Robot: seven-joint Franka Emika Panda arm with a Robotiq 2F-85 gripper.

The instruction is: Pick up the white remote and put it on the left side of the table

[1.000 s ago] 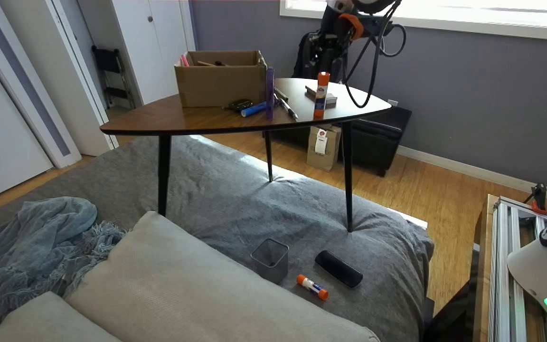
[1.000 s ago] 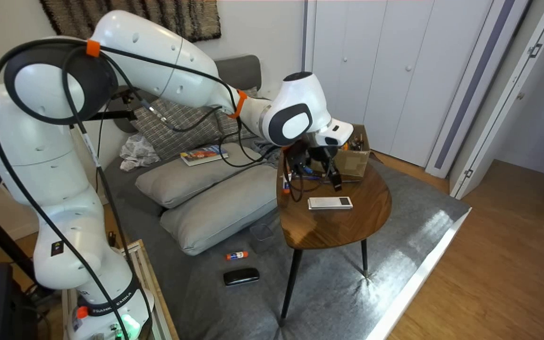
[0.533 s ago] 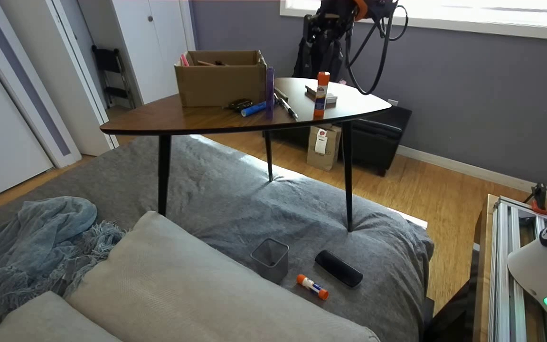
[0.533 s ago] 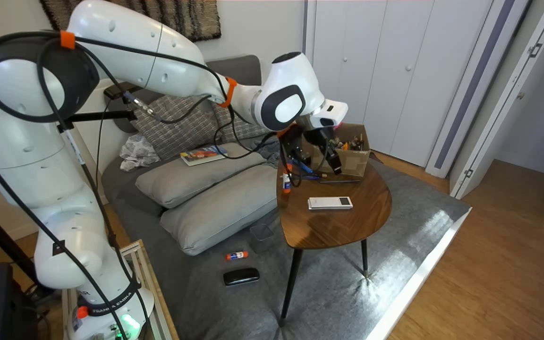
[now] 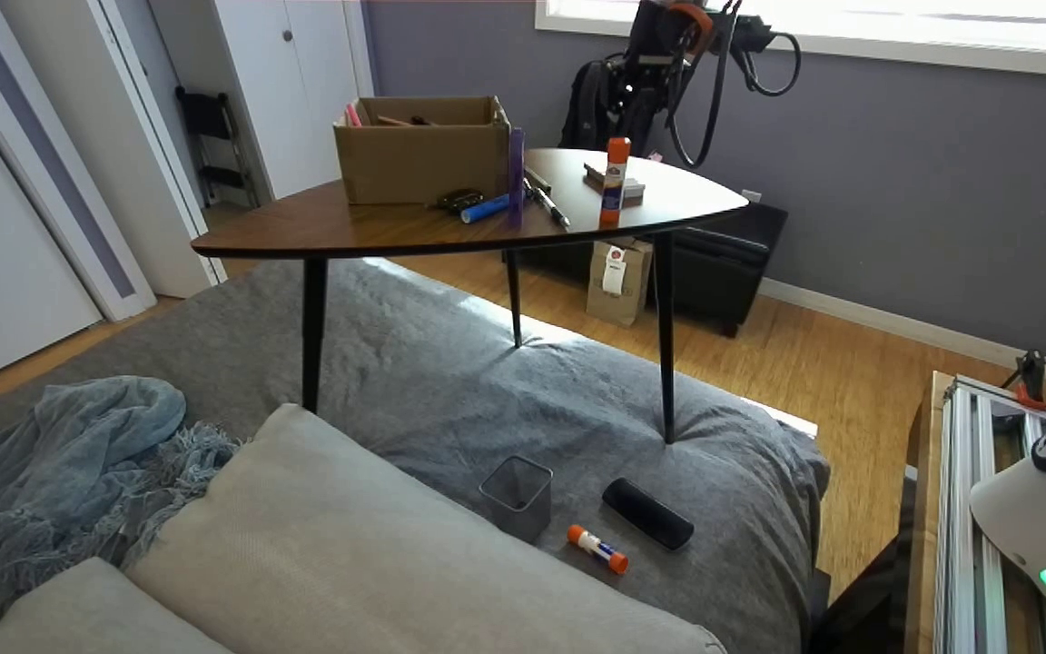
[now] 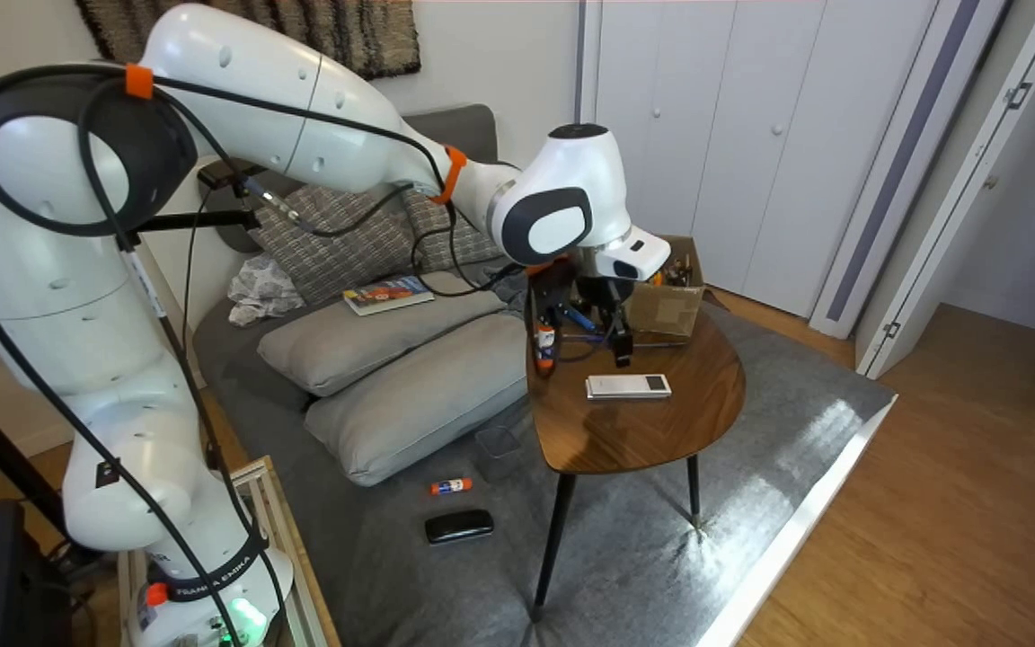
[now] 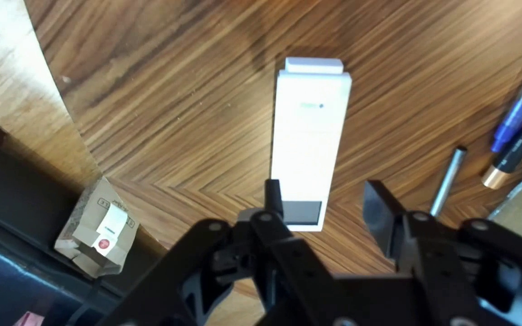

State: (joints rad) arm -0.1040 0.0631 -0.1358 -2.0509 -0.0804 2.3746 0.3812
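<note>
White remote (image 6: 623,386) lies on the near part of the counter (image 6: 643,436), in front of the cardboard box (image 6: 666,312), in an exterior view. Above it, your end effector (image 7: 323,194) is spread, empty. You're likely aligning the grasp; next, centre over it, then lower.

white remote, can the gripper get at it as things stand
Probably yes, maybe after a slight shift: the gripper is open and nothing lies on the white remote, though in the wrist view one finger overlaps its edge.
</note>
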